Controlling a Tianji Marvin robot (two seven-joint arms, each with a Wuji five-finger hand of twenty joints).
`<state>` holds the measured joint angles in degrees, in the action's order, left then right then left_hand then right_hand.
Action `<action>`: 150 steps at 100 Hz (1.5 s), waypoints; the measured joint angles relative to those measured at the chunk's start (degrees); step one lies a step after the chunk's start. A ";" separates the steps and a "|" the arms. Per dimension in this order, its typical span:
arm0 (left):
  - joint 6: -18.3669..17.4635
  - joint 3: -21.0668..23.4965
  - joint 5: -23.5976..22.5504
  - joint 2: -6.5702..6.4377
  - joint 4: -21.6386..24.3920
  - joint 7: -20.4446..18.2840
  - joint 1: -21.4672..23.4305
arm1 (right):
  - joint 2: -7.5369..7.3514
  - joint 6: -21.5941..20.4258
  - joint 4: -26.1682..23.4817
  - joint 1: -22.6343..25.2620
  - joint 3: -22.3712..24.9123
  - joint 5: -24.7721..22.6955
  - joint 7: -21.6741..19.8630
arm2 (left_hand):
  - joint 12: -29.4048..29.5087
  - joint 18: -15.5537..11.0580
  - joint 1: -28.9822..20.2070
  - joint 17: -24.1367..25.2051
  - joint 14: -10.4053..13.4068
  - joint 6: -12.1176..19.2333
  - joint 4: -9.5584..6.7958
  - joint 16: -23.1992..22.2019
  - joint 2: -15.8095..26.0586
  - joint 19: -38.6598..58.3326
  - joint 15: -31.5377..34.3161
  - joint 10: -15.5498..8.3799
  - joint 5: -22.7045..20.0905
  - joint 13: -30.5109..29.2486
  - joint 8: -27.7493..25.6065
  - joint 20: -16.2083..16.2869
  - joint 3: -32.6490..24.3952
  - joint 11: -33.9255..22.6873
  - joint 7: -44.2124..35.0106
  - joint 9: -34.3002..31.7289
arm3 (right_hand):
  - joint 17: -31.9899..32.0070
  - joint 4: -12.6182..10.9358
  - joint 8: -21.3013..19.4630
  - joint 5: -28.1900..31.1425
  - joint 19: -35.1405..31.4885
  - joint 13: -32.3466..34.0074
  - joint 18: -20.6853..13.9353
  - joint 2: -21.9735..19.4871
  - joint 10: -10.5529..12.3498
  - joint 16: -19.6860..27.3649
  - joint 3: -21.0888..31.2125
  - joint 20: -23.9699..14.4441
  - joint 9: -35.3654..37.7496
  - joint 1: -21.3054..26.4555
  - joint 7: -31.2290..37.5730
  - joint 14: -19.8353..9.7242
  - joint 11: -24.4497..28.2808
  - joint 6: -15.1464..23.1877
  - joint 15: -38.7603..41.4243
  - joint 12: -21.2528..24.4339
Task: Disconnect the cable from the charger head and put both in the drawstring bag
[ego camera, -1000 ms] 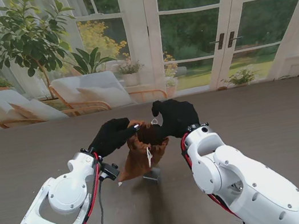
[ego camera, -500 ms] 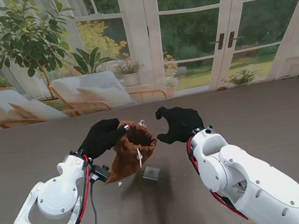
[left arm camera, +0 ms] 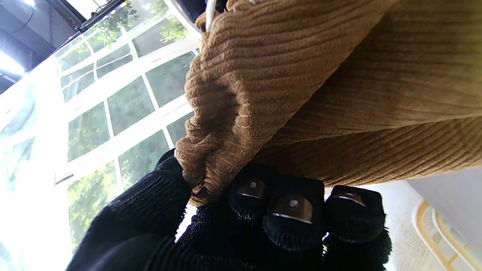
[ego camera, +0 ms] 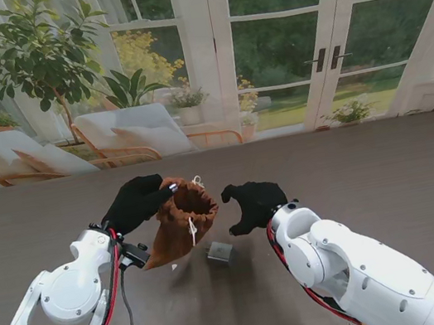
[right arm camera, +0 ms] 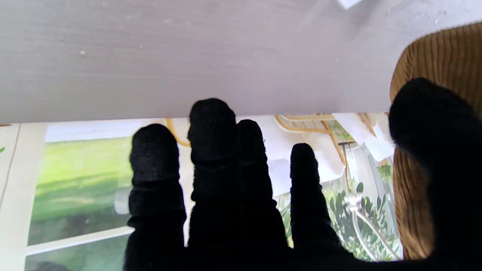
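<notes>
A brown corduroy drawstring bag [ego camera: 179, 222] hangs above the table with its mouth open, white cord dangling down its front. My left hand [ego camera: 134, 202] is shut on the bag's rim; the left wrist view shows the fingers [left arm camera: 290, 214] pinching the gathered hem of the bag [left arm camera: 301, 94]. The grey charger head [ego camera: 219, 252] lies on the table just beside the bag's bottom, nearer to me. My right hand [ego camera: 251, 204] hovers open to the right of the bag, fingers [right arm camera: 214, 150] spread, holding nothing. No cable can be made out; it may be inside the bag.
The dark wood table [ego camera: 387, 174] stretches wide on both sides. Beyond its far edge are glass doors, lounge chairs and potted plants. A red and black cable runs along my left forearm [ego camera: 79, 288].
My right hand let go of the bag's mouth and moved down, opening. My left hand carried the bag slightly left. The charger head became fully visible on the table.
</notes>
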<state>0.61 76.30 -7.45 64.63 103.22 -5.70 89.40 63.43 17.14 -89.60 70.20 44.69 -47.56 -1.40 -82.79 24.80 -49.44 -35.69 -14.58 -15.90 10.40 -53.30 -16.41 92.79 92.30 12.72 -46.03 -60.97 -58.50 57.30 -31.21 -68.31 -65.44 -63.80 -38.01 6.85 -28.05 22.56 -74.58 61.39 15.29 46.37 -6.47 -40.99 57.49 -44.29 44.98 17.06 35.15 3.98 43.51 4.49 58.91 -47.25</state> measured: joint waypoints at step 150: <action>1.05 2.36 0.22 -0.25 2.91 -0.16 3.37 | 8.00 6.20 23.07 -10.66 -22.82 2.40 14.25 | -0.05 0.00 0.00 0.01 -0.01 0.00 0.00 -0.01 -0.01 0.00 0.00 0.02 0.00 0.02 -0.04 0.10 0.00 0.08 0.12 0.00 | 0.00 4.35 -2.93 4.83 -3.45 1.23 -2.30 9.49 1.49 -1.92 5.21 -1.45 -0.42 -7.82 7.92 -3.68 5.66 -0.08 6.44 -4.76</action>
<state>1.66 78.66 -7.23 64.38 106.14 -5.86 92.77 71.43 23.34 -66.54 59.53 21.86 -45.17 12.85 -82.84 24.80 -49.44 -35.68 -14.59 -15.90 10.40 -53.31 -16.41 92.79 92.30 12.74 -46.03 -60.95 -58.54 57.40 -31.21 -68.23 -65.32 -63.79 -38.01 11.20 -30.98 27.39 -78.03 62.62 12.98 55.85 -4.98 -42.91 62.70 -45.74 44.55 9.24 43.07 0.30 49.17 4.40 65.35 -52.02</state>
